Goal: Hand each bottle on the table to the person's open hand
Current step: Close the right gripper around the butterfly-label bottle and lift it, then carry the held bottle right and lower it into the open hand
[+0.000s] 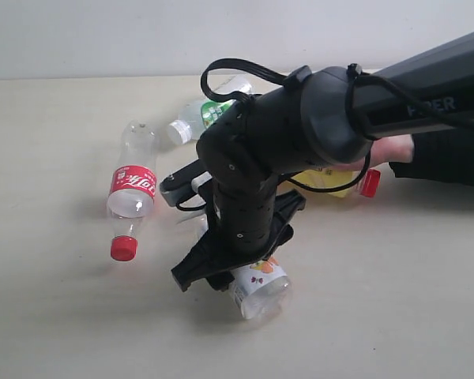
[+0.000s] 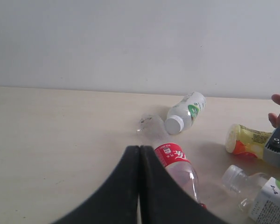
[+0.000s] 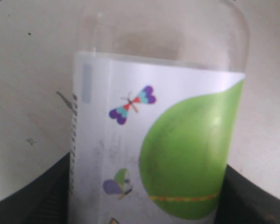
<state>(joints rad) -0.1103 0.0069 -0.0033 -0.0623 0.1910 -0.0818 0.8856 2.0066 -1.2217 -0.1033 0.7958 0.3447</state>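
My right gripper point(image 1: 235, 264) reaches down over a clear bottle with a white and green label point(image 1: 259, 288) lying on the table point(image 1: 47, 316). In the right wrist view its black fingers point(image 3: 32, 193) press both sides of that label point(image 3: 177, 140). A red-label, red-cap bottle point(image 1: 133, 189) lies to the left. A white-capped bottle with green marks point(image 1: 199, 116) lies further back. The yellow bottle point(image 1: 337, 181) lies by the person's hand point(image 1: 391, 148). My left gripper point(image 2: 140, 156) is shut and empty, raised well above the table.
The right arm's thick dark links point(image 1: 324, 118) cross from the right edge and hide the table's middle. The person's dark sleeve point(image 1: 450, 158) rests at the far right. A pale wall point(image 1: 103, 31) runs behind the table.
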